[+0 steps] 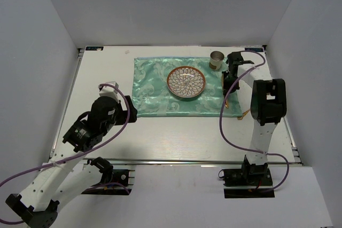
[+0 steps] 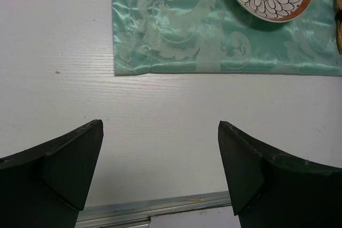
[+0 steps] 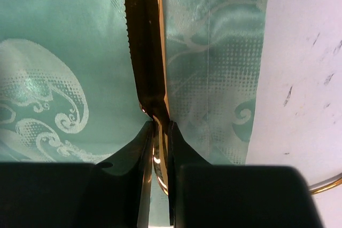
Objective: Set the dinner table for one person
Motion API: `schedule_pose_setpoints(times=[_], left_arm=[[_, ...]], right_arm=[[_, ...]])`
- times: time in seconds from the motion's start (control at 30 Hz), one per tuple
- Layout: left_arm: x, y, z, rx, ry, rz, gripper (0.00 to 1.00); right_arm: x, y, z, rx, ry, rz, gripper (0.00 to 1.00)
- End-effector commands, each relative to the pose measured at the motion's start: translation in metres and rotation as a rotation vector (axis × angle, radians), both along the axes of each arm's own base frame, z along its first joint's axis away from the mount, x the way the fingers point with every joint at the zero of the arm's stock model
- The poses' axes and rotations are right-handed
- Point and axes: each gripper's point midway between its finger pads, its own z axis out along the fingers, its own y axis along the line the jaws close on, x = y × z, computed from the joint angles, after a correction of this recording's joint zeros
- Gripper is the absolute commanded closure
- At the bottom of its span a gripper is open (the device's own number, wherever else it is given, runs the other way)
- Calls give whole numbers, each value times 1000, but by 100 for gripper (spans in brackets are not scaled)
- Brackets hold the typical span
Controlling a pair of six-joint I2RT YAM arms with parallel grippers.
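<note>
**Jaws: one pair pinching, one pair wide**

The right gripper (image 3: 160, 126) has its jaws nearly closed, pinching a gold serrated metal knife (image 3: 147, 52) over the green patterned cloth mat (image 3: 53, 36). The left gripper (image 2: 160, 125) gapes wide above the white wood-grain dinner table (image 2: 160, 97), which carries the mat.

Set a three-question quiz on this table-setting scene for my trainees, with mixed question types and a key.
1. True or false: the plate lies on the green mat.
2. Fill in: the right gripper is shut on a gold ____.
3. The left gripper is open over: A) the plate, B) the green mat, C) the bare dinner table.
Key: 1 true; 2 knife; 3 C.
</note>
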Motion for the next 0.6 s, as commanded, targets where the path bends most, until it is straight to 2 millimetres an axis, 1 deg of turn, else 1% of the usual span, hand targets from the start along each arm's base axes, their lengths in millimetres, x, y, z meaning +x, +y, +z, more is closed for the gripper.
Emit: schedule_pose_setpoints(times=[0.0, 0.03, 0.07, 0.1, 0.13, 0.17, 0.2, 0.27, 0.3, 0.33, 0.37, 0.4, 0.43, 0.47, 0.5, 0.53, 0.57], left_arm=[[0, -3, 3, -7, -15, -17, 2], [0, -2, 3, -9, -17, -17, 2], [0, -2, 3, -7, -18, -15, 2], [0, -2, 3, -7, -16, -16, 2], [0, -2, 3, -6, -17, -15, 2], [0, -2, 3, -6, -17, -15, 2], [0, -2, 4, -9, -19, -14, 2], [0, -2, 3, -8, -16, -15, 2], [0, -2, 3, -8, -18, -16, 2], [-1, -1, 4, -7, -19, -13, 2], [-1, -1, 4, -9, -19, -13, 2], [-1, 0, 5, -10, -24, -10, 2], [-1, 0, 6, -13, -30, -7, 2], [-1, 0, 8, -17, -36, -7, 2], [-2, 1, 8, -19, -39, -7, 2], [-2, 1, 9, -22, -42, -8, 2], [-2, 1, 9, -22, -43, -7, 2]], right_arm=[[12, -4, 11, -20, -20, 15, 100], [12, -2, 11, -7, -14, 17, 84], [13, 0, 14, 4, -17, 19, 62], [13, 3, 19, 17, -30, 23, 48], [16, 4, 23, 27, -48, 18, 39], [16, 8, 28, 45, -60, 13, 25], [18, 8, 40, 50, -90, 6, 11], [22, 7, 53, 65, -121, -19, 11], [24, 5, 65, 67, -150, -37, 11], [24, -4, 70, 33, -168, -117, 11], [24, -10, 86, 22, -209, -168, 11], [22, -20, 87, -19, -229, -233, 11], [18, -24, 99, 0, -255, -345, 11], [14, -30, 103, -9, -264, -390, 11], [4, -44, 96, -61, -261, -453, 11], [0, -52, 107, -51, -301, -539, 11], [-7, -58, 108, -63, -315, -586, 11]])
